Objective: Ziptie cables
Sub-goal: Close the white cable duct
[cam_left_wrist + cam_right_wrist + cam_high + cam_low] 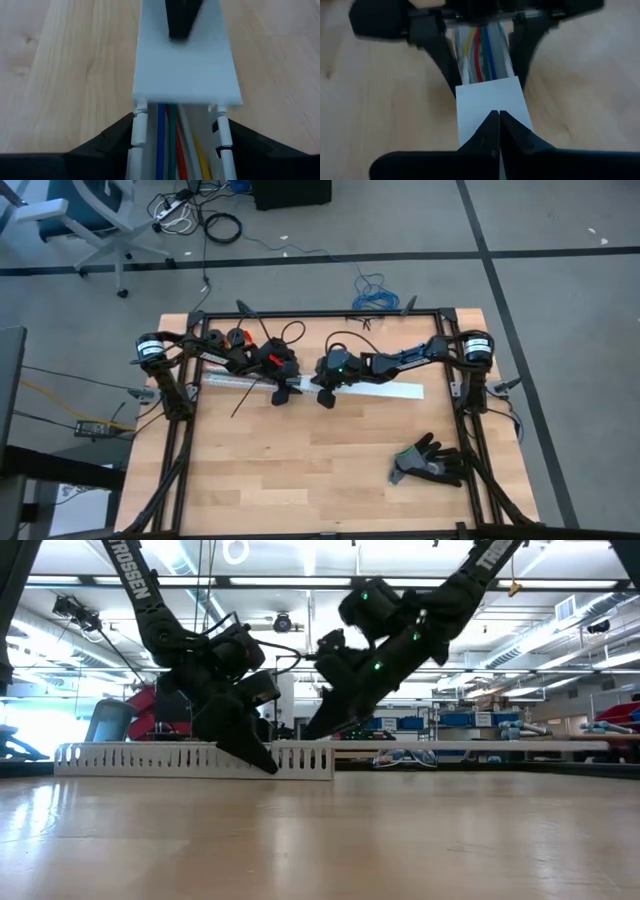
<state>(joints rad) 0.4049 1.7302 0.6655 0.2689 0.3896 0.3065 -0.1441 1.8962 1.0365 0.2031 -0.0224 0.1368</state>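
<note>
Left wrist view: my left gripper [177,145] stands wide, its two dark fingers outside the slotted side walls of a long white plastic cable duct [186,75], gripping the duct across its width. Inside the open channel lie the cables [172,140], thin blue, green, red, white and yellow wires running lengthwise. A flat white lid covers the duct beyond my fingers, and the dark tip of my right gripper [181,22] rests on that lid.

My right wrist view shows those fingers [485,135] pressed together, fully closed, holding nothing, on the white lid.

Only the high view shows the rest of the table: a black glove [430,461] near the right corner.
</note>
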